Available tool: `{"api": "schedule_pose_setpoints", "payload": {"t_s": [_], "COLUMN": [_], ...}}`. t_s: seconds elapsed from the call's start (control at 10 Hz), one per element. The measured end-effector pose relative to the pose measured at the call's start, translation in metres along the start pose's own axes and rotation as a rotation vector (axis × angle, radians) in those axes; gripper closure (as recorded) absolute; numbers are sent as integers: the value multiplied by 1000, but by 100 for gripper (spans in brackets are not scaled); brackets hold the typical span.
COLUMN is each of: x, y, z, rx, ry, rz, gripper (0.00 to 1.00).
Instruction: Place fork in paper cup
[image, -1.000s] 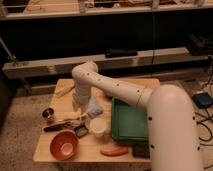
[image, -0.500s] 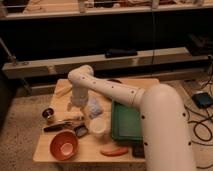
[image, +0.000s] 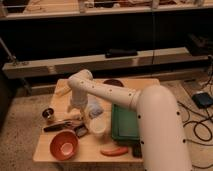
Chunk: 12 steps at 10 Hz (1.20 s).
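The white paper cup (image: 97, 128) stands upright near the middle of the wooden table (image: 145, 84), just left of the green tray. My gripper (image: 75, 114) hangs from the white arm, pointing down over the table's left half. It is a short way left of and behind the cup, between the small metal cup and a pale blue cup (image: 94, 106). I cannot make out the fork; the gripper hides the spot under it. A pale slim thing (image: 62, 91) lies at the table's back-left edge, and I cannot tell what it is.
A small metal cup (image: 48, 114) stands at the left. A dark-handled utensil (image: 61, 125) lies in front of the gripper. An orange bowl (image: 64, 145) sits front left, a green tray (image: 125, 122) right of the cup, a red oblong thing (image: 114, 150) at the front edge, and a dark dish (image: 114, 82) at the back.
The gripper has come down closer to the table, with hardly any move sideways. The things on the table have not moved.
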Motion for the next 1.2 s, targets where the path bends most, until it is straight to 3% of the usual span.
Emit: {"api": "schedule_pose_setpoints", "payload": {"t_s": [0.5,0.9,1.2], "x": [12,19,20], "y": [6,8,10], "z": [13,23,27], "rx": [26,7,-16], "ry": [30,39,23], "rz": [-40,-31,-20], "gripper": [32,32,54]}}
